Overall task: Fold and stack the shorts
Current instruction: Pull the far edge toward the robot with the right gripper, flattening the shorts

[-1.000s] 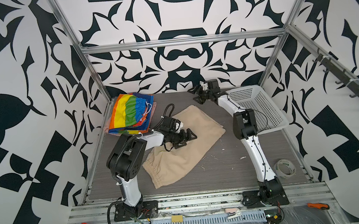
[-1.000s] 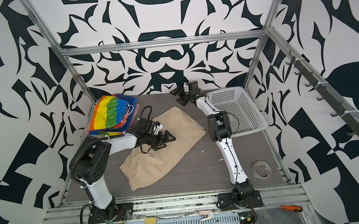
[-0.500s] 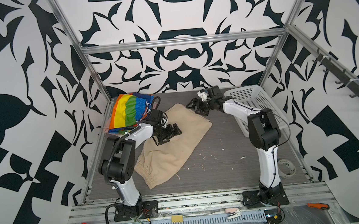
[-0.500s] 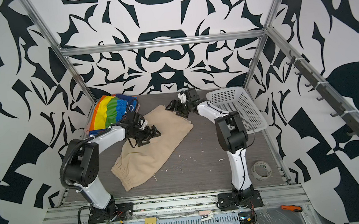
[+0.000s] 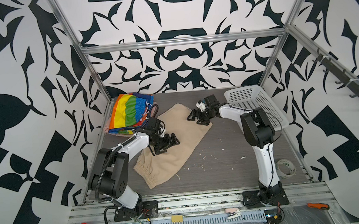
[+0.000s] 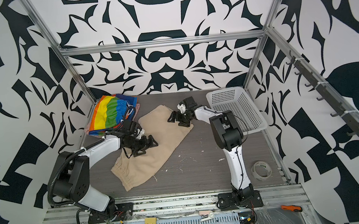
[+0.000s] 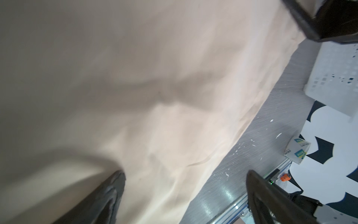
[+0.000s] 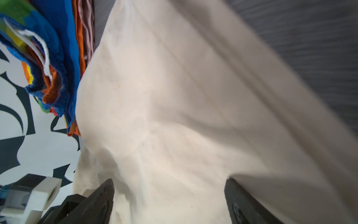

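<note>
Beige shorts (image 5: 172,146) lie flat & diagonal on the grey table (image 5: 223,164). The gathered waist is toward front-left, the leg hems toward the back near centre; same in both top views (image 6: 153,150).

Left gripper (image 5: 165,143) sits low over the left-middle of that cloth w/ jaws spread wide & nothing pinched. Left wrist view agrees: the two dark fingers (image 7: 108,199) are well apart, w/ only smooth beige fabric (image 7: 145,87) beneath & btwn them. Can't tell if the tips actually touch the cloth.

Right gripper (image 5: 198,117) is over the far-right corner of the same pair, by the hem edge. It is also splayed wide & grips nothing. In the right wrist view its fingers (image 8: 96,199) stand apart w/ beige cloth (image 8: 184,97) rising in a soft fold btwn them. That view is blurred, so contact is unclear.

Rainbow-striped shorts (image 5: 129,112) sit folded in the back-left corner, white drawstring (image 8: 38,44) showing at the waist. They rest on the salmon-pink shorts (image 5: 107,128), of which only a thin edge peeks out. The beige pair's back-left edge is just beside this stack; touching or not, can't tell.

White perforated basket (image 5: 260,107) is at back-right, next to the right arm. A tape roll (image 5: 286,167) lies front-right near that arm's base.
</note>
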Available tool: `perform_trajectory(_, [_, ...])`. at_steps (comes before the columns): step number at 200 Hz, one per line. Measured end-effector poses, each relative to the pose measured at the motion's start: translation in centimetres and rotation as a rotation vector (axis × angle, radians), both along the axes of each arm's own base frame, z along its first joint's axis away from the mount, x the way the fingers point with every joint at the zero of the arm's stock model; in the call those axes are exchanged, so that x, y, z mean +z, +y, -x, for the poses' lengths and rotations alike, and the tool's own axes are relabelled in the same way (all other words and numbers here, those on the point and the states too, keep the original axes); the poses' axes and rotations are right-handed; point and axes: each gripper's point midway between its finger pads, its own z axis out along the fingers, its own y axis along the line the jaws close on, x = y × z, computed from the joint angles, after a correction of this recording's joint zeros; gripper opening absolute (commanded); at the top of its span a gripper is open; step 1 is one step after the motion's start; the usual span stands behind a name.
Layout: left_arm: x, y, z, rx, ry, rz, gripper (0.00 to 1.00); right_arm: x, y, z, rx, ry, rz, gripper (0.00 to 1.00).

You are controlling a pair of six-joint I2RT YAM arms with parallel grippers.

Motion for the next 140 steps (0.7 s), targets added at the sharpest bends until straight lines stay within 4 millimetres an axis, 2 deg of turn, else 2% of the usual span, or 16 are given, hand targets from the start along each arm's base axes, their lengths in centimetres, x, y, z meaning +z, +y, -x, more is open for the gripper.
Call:
perform_trajectory(17, [-0.7,0.0,-0.1,-0.002,0.017,-0.007,0.99,-0.2,-1.9,0.4,-0.028,-0.008,0.033,0.92])
perform_trajectory(37, [-1.7,-0.5,-0.4,-0.014,0.047,-0.015,0.99,-0.5,-4.4,1.9,-0.061,-0.008,0.07,0.93])
perform_trajectory(81, [-1.6,-3.3,-3.8,-0.071,0.029,-0.007,0.99,-1.1,-9.5,7.0,-0.125,-0.006,0.18,0.94])
perform_trajectory(124, [-1.2,-7.1,-7.3,-0.158,-0.015,-0.014,0.99,-1.6,-13.0,12.7,-0.171,-0.002,0.288,0.94])
perform_trajectory(140, [-1.0,-7.6,-7.8,-0.184,-0.046,-0.043,0.99,-1.7,-14.0,14.7,-0.174,0.028,0.326,0.94])
